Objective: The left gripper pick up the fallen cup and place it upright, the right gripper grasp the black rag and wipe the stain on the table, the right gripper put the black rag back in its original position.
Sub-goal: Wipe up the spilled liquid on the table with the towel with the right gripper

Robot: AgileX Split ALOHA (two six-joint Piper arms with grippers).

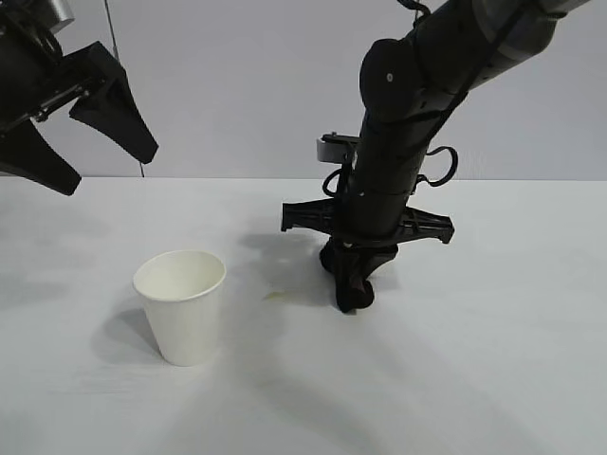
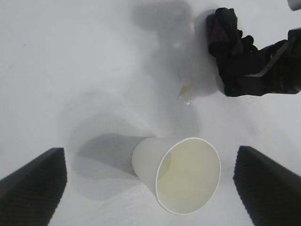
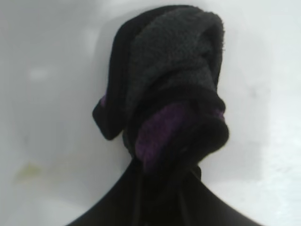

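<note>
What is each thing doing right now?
cup: standing upright, empty, free.
black rag: bunched, clamped in the right gripper, down at the table.
stain: faint smear beside the rag.
left gripper: raised, jaws wide open, holding nothing.
right gripper: pointing down, shut on the rag.

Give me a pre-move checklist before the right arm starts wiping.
1. Cup upright on the table: ok.
2. Black rag pinched in the right gripper: ok.
3. Rag on the stain: not ok; the rag is beside it, and the stain is uncovered.
4. Rag pressed onto the table: cannot tell.
5. Left gripper raised off the cup, fingers open: ok.
6. Cup out of the wiping path: cannot tell; it stands just past the stain.
</note>
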